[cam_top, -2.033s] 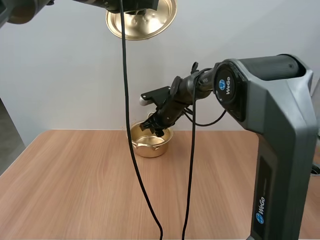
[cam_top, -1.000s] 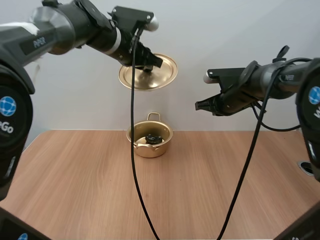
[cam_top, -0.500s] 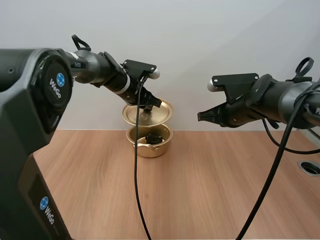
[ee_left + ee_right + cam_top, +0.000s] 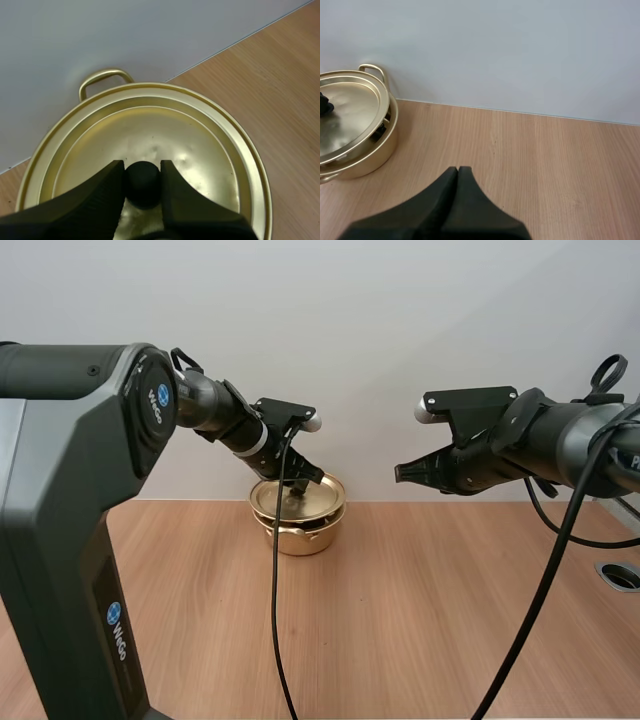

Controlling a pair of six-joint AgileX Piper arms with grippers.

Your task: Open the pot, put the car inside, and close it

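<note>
Two black fingers (image 4: pixel 100 195) of the left gripper (image 4: pixel 142 166) pinch the round black knob (image 4: pixel 143 182) at the centre of the lid (image 4: pixel 170 135). Grip is firm on both sides of the knob. The lid is thin brass-coloured metal, shiny, with stepped concentric rings and a few small dents.

From the right wrist, the lid (image 4: pixel 350 110) sits over the pot (image 4: pixel 375 155) but tilted and not seated flush. There's a gap at the rim on the side toward the right arm. A dark object (image 4: pixel 381 131) shows inside that gap, too hidden to identify. The pot is the same gold metal, shallow and round, with a wire loop handle (image 4: pixel 102 80) on the wall side.

In the high view, the pot (image 4: pixel 300 535) stands at the far edge of the table (image 4: pixel 400 620), close against the wall (image 4: pixel 400 320), with the left gripper (image 4: pixel 300 476) right on top of it.

The right gripper (image 4: pixel 457 171) has its fingers pressed together into one dark wedge, holding nothing. In the high view the right gripper (image 4: pixel 402 473) hangs in the air above the table, well apart from the pot, tips pointing toward it.

The table is light wood-grain laminate, matte and flat, with a round grommet hole (image 4: pixel 620 575) near its right edge. The wall is plain pale grey and smooth.
</note>
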